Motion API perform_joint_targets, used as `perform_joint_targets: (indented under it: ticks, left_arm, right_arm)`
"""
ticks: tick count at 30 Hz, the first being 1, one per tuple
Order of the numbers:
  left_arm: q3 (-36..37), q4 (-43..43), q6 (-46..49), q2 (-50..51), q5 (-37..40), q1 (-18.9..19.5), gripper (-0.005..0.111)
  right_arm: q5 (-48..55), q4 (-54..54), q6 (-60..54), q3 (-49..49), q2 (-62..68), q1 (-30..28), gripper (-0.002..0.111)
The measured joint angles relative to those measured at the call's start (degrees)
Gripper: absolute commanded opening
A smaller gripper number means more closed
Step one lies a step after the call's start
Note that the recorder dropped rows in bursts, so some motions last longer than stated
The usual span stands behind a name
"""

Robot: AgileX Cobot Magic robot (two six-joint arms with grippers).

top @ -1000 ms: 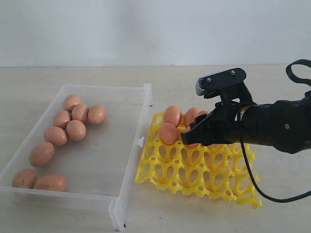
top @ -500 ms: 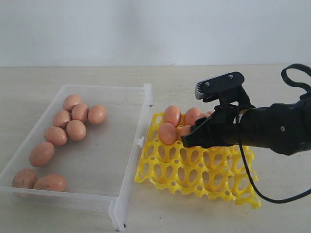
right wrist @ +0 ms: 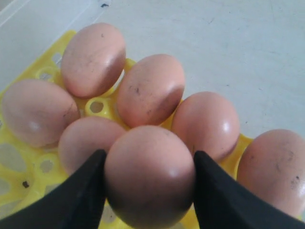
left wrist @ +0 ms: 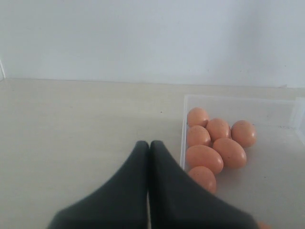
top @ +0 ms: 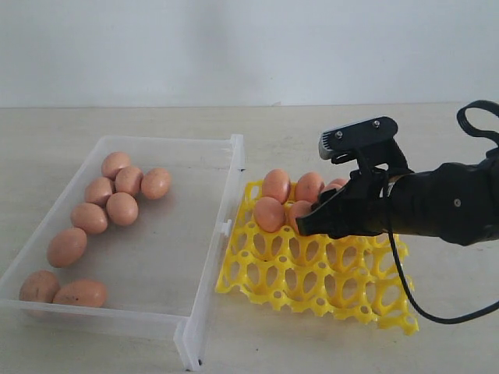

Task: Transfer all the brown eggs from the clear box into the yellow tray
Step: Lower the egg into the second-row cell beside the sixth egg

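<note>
Right gripper [top: 306, 222], clamped on a brown egg [right wrist: 149, 179], hovers over the yellow tray [top: 312, 284] at right (left gripper [left wrist: 148, 155] pinched shut; nine eggs [top: 90, 218] in the clear box [top: 210, 257], left), where a crooked drop could crack neighbours [right wrist: 150, 90].

plain white wall [top: 234, 47], pale beige tabletop [top: 62, 121] (faintly streaked), soft even light, faint shadows

Loose eggs [top: 122, 208] in the box [top: 175, 257] at left; tray [top: 323, 274] just beside it, right.
</note>
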Motion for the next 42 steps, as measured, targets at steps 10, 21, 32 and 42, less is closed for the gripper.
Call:
perform_joint_targets:
  ticks: [10,21,32,42]
  left_arm:
    - [0.00,0.00,0.00,0.00,0.00,0.00,-0.004]
    - [0.00,0.00,0.00,0.00,0.00,0.00,-0.004]
    - [0.00,0.00,0.00,0.00,0.00,0.00,-0.004]
    - [0.00,0.00,0.00,0.00,0.00,0.00,-0.004]
  right_arm:
    - [1.46,0.44,-0.96,0.25,0.00,-0.12,0.000]
    - [1.46,0.44,-1.12,0.25,0.00,-0.12,0.000]
    - [0.85,0.44,-1.12,0.25,0.02,-0.12,0.000]
    - [1.08,0.44,-1.59,0.25,0.02,-0.12,0.000]
